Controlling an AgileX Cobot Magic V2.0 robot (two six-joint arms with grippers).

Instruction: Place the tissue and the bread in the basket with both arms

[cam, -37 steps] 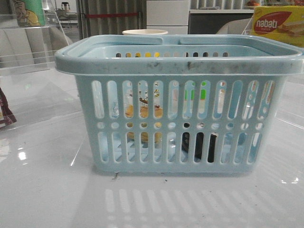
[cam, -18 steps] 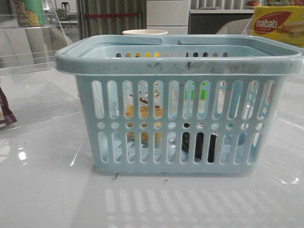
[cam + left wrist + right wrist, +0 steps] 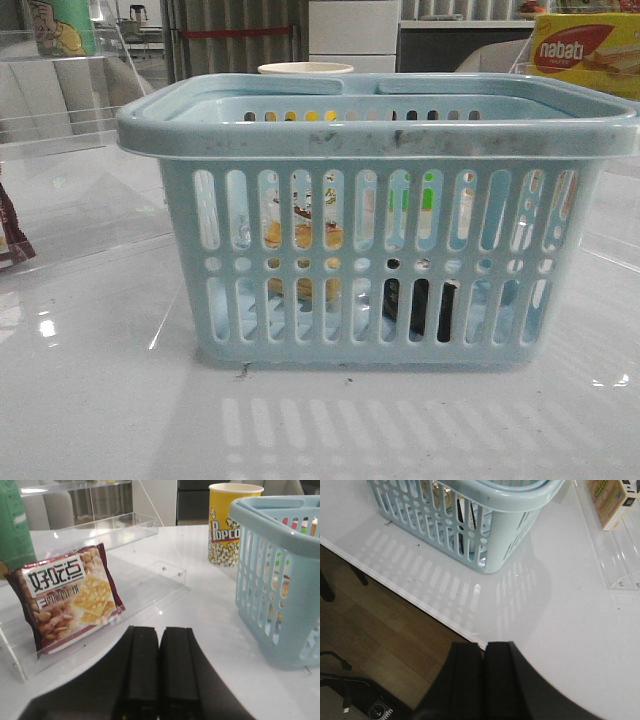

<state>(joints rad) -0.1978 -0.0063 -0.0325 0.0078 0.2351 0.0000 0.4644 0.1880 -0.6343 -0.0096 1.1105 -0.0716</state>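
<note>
The light blue basket (image 3: 380,135) stands in the middle of the table. Through its front slots I see the golden-brown bread (image 3: 303,236) on the left side inside, and the small dark tissue packet (image 3: 419,307) low down on the right side inside. Neither gripper shows in the front view. In the left wrist view my left gripper (image 3: 159,630) is shut and empty over bare table, with the basket (image 3: 280,570) off to one side. My right gripper (image 3: 484,647) is also shut and empty, above the table's front edge, well short of the basket (image 3: 485,535).
A dark red-brown cracker packet (image 3: 70,597) leans in a clear acrylic stand. A yellow popcorn cup (image 3: 227,525) stands behind the basket. A yellow nabati box (image 3: 585,50) sits at the back right, above another acrylic tray (image 3: 620,555). Wooden floor (image 3: 380,645) lies beyond the table edge.
</note>
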